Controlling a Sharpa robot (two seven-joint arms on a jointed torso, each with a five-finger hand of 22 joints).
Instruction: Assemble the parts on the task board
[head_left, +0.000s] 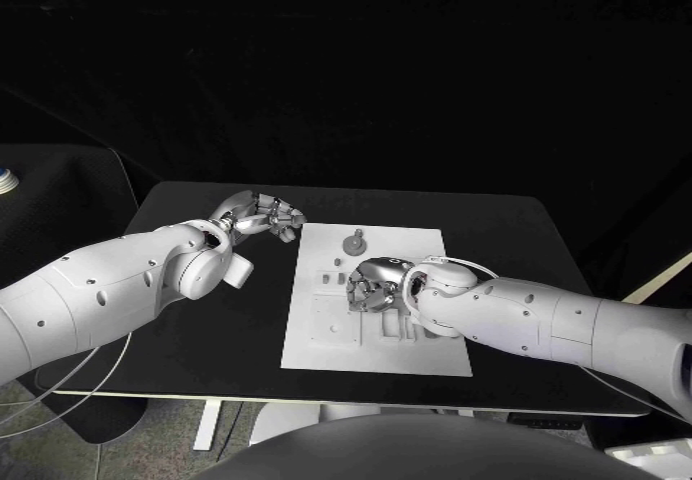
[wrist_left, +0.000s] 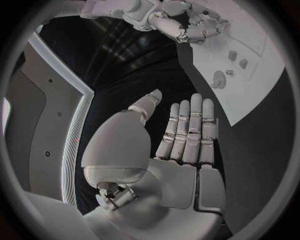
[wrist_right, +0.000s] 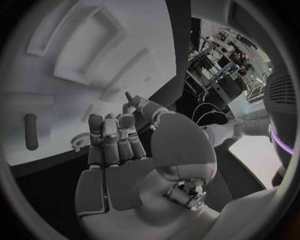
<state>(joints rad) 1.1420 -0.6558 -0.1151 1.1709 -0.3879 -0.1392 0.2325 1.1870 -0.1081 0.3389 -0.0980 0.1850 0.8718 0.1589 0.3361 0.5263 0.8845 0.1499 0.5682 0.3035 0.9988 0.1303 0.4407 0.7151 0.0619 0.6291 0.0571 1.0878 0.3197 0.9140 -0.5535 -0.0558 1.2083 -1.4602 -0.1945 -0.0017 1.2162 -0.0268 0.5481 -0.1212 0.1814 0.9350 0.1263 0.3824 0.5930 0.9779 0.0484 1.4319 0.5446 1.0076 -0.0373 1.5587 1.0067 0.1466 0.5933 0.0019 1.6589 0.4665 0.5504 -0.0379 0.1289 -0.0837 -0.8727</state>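
The white board (head_left: 378, 300) lies flat in the middle of the black bench (head_left: 216, 330), and everything else is placed here against it.

The left robot hand (head_left: 264, 216) hangs just off the board's far left corner, over bare bench and not touching the board. In the left wrist view its fingers (wrist_left: 187, 132) lie straight and side by side with the thumb standing apart, and nothing is in the palm.

The right robot hand (head_left: 378, 283) sits over the middle of the board, palm turned down toward the surface. In the right wrist view its fingers (wrist_right: 112, 135) are curled in toward the palm close above the board; whether a small part is pinched at the fingertips cannot be told.

A round grey part (head_left: 353, 241) with a short stem lies on the far end of the board, apart from both hands. A dark rod-like part (wrist_right: 30, 132) rests on the board beside the right hand, and shallow moulded recesses (wrist_right: 94, 42) mark the board beyond it. Small square pieces (wrist_left: 237, 59) sit on the board near the round part.
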